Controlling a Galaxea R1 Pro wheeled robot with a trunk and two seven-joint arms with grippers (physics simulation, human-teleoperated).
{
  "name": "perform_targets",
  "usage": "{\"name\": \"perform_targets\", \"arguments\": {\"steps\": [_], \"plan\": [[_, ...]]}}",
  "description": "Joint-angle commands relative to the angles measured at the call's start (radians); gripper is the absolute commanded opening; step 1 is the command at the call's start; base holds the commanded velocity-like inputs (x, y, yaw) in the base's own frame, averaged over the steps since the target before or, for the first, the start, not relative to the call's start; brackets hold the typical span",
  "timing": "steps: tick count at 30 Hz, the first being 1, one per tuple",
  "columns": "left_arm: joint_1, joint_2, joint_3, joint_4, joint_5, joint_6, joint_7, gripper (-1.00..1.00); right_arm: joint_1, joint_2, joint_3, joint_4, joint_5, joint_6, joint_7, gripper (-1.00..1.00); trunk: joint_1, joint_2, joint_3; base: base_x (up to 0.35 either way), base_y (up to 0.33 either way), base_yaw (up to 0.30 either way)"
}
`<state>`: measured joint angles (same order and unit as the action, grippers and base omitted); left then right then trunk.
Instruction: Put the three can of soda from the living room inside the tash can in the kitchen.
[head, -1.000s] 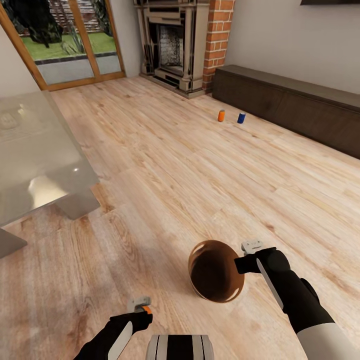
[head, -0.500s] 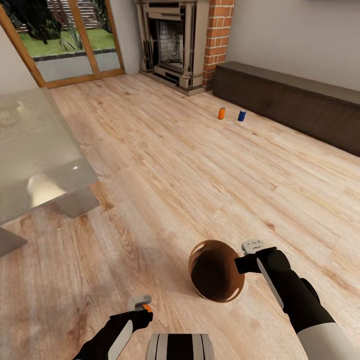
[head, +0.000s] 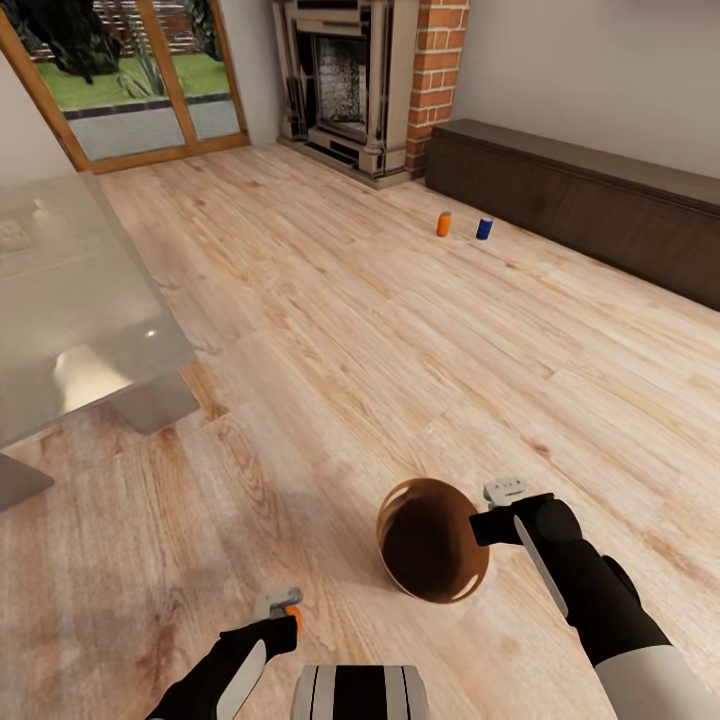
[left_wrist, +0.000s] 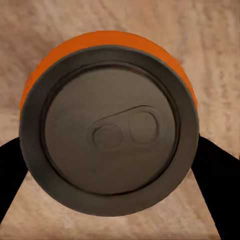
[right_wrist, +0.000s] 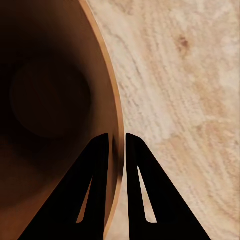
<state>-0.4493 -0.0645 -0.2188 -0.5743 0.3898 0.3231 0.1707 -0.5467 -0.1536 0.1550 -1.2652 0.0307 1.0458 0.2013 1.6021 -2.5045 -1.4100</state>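
Right end effector pinches the empty trash can's rim; left end effector clamps an orange can.

Black arms with white forearm shells, grey wrist blocks, black-and-white striped trunk.

Ahead of me the light wood floor runs to a brick fireplace at the far wall. A long dark cabinet lines the pale wall beside it. A glass tabletop stands near me to one side, and beyond it wood-framed glass doors look onto grass.
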Motion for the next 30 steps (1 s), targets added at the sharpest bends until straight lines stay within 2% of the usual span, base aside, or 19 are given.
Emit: {"name": "perform_targets", "arguments": {"steps": [1,25,30], "plan": [[0.000,0.000,0.000,0.001,-0.003,0.000,0.001,-1.00,0.001,0.000,0.000,0.010,-0.022,0.001,0.006,-1.00,0.006,0.000,-0.001,0.000,0.000,0.000],[0.003,0.001,-0.001,-0.006,-0.004,-0.005,-0.001,-1.00,0.001,0.004,0.001,0.013,-0.022,0.001,0.004,-1.00,0.006,0.000,-0.023,0.000,0.000,0.000],[0.003,0.001,-0.006,-0.042,-0.007,-0.006,0.004,-1.00,0.001,0.002,0.000,0.013,-0.022,0.001,0.004,-1.00,0.004,0.001,-0.008,0.000,0.000,0.000]]}}
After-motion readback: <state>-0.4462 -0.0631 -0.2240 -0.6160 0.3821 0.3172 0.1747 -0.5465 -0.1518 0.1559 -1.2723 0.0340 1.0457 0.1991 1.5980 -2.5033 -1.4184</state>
